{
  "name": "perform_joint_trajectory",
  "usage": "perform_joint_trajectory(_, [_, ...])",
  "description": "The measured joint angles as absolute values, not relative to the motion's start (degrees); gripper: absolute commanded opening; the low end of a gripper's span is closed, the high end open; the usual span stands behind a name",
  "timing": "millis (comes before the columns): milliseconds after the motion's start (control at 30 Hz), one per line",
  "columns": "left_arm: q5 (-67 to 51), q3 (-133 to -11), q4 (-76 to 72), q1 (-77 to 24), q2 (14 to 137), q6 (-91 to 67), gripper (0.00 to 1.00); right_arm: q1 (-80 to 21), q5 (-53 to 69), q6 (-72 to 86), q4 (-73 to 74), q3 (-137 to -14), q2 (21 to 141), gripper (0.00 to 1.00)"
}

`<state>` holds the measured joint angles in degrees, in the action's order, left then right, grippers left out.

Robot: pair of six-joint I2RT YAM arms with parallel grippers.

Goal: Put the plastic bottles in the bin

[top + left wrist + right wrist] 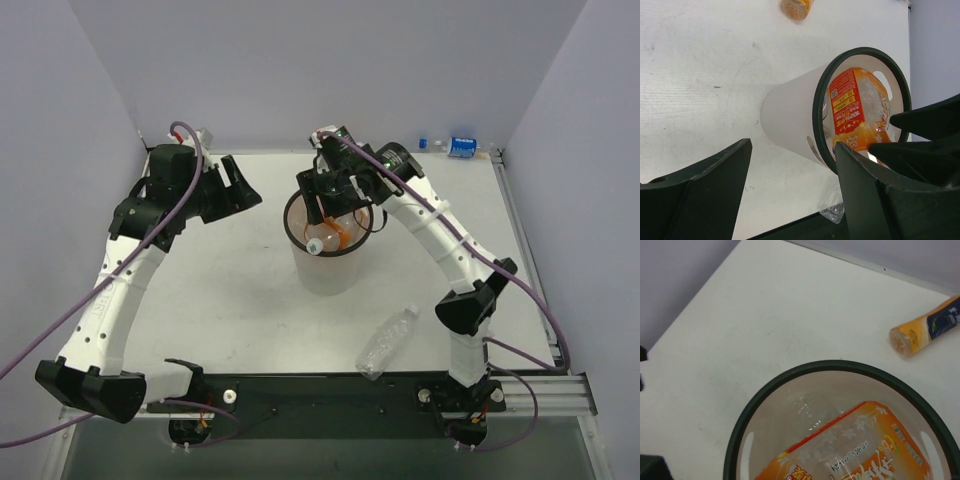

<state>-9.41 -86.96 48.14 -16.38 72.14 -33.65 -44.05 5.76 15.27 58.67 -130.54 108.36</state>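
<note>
The top external camera hangs high above and behind the arm bases [200, 405]. It looks steeply down and takes in the whole table [220, 300], with the near edge at the bottom and the far edge at the top.

The left wrist camera sits high and close, looking out past the left claw [792, 146], whose dark fingers [705, 195] fill the lower frame. It is rolled, so the bin [790, 120] appears tipped sideways.

The right wrist camera looks almost straight down from just above the bin's rim [770, 385], toward the table's far edge.

All three views share the bin [325, 272] and the wide orange bottle [855, 110] inside it. Both wrist views also catch the slim orange bottle [927, 327] lying on the table.
</note>
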Motion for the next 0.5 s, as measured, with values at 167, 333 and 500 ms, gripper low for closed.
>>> perform_joint_trajectory(167, [-9.41,-86.00,47.88,-16.34,71.70,-33.58,0.78,-44.36,3.29,14.76,57.45,-126.72,109.38,0.60])
perform_joint_trajectory(333, [-9.50,-85.12,47.31,-16.32,71.68,-33.56,0.78,-43.97,1.23,14.33,59.55,-126.28,108.20,0.62])
perform_joint_trajectory(500, [-10.76,-83.66,45.63,-16.29,71.72,-33.89,0.78,-43.05,2.15,13.82,61.04,-129.62,108.20,0.68])
